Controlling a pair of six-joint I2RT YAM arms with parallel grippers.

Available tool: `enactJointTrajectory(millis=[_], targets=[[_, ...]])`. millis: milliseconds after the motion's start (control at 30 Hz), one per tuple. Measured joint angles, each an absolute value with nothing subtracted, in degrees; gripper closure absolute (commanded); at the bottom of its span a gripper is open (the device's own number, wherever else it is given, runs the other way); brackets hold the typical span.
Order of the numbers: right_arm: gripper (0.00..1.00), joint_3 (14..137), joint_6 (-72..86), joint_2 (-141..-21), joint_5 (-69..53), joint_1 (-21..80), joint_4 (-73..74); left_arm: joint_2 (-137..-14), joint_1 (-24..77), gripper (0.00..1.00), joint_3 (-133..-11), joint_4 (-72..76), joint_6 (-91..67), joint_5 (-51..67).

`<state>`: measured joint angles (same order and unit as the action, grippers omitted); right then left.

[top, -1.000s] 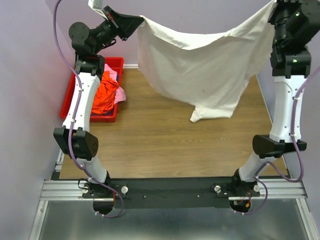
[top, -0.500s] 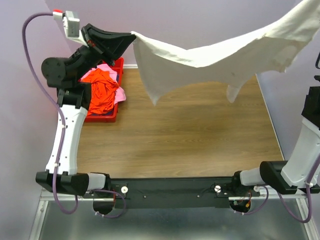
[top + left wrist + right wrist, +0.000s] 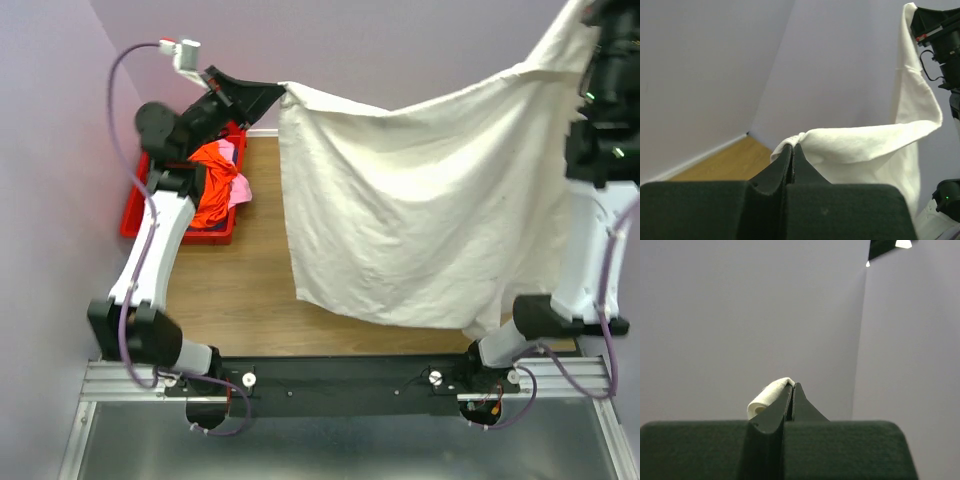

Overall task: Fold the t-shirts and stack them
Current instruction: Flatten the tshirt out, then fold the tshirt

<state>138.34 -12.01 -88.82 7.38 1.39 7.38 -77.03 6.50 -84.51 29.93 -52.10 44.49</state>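
Left arm (image 3: pixel 160 235) rose from the near-left corner of the worktop (image 3: pixel 240 290) and reached up toward the far-left corner. Its jaws were pinched tight on one bunched upper corner of the white t-shirt (image 3: pixel 420 200), seen clamped between the tips in the left wrist view. Right arm (image 3: pixel 590 240) stood nearly upright at the right edge. Its jaws were likewise clamped on a small roll of white cloth, as the right wrist view showed.

The worktop was wood-grained board enclosed by plain lilac walls (image 3: pixel 400 40). A red bin (image 3: pixel 130 215) sat at the far-left corner and held an orange garment (image 3: pixel 212 180) and a pink garment (image 3: pixel 240 190).

The t-shirt hung in the air as an open sheet between the two arms. Its upper edge ran left to right and climbed toward the right, sagging at mid-span. The lower edge hung toward the near edge, right of centre; contact with the worktop could not be determined.
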Motion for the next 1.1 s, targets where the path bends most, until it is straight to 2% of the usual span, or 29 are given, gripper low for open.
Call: enactJointTrajectory(millis=[100,167,200,233,267,333,400,567,867,1100], targets=[[0.99,134.56,-10.76,-95.53,9.56,1.39,6.61,-89.3,6.39,1.0,-85.56,28.1,-51.99,43.59],[0.97,132.18,-9.72,-100.97,10.59,1.39,6.98,-97.36,6.26,0.81,-88.77,24.51,-51.09,42.59],[0.87,131.5,-8.84,-104.71,11.49,1.39,7.81,-102.91,6.09,0.65,-92.07,21.41,-50.04,41.56],[0.7,131.46,-7.86,-107.85,12.1,1.39,8.84,-106.72,5.93,0.57,-94.72,19.77,-49.52,40.8],[0.31,131.85,-6.24,-112.05,13.02,1.39,10.96,-110.87,5.78,0.52,-97.78,17.47,-48.31,39.51],[0.0,132.73,-3.73,-117.8,13.91,1.39,14.5,-118.04,5.45,0.44,-103.88,13.15,-46.92,38.04],[0.0,132.7,-0.97,-121.54,14.22,1.39,18.96,-121.91,5.34,0.33,-107.81,10.31,-46.04,37.26],[0.0,126.89,3.77,-119.17,13.76,1.39,22.5,-123.44,5.52,0.31,-111.07,7.05,-43.09,36.6],[0.0,104.51,11.33,-101.47,8.49,1.78,19.97,-113.71,9.96,0.31,-95.37,-0.21,-33.45,31.92],[0.0,88.25,15.73,-101.34,4.43,2.72,20.14,-113.14,14.5,0.31,-85.67,-7.84,-28.64,27.55]])
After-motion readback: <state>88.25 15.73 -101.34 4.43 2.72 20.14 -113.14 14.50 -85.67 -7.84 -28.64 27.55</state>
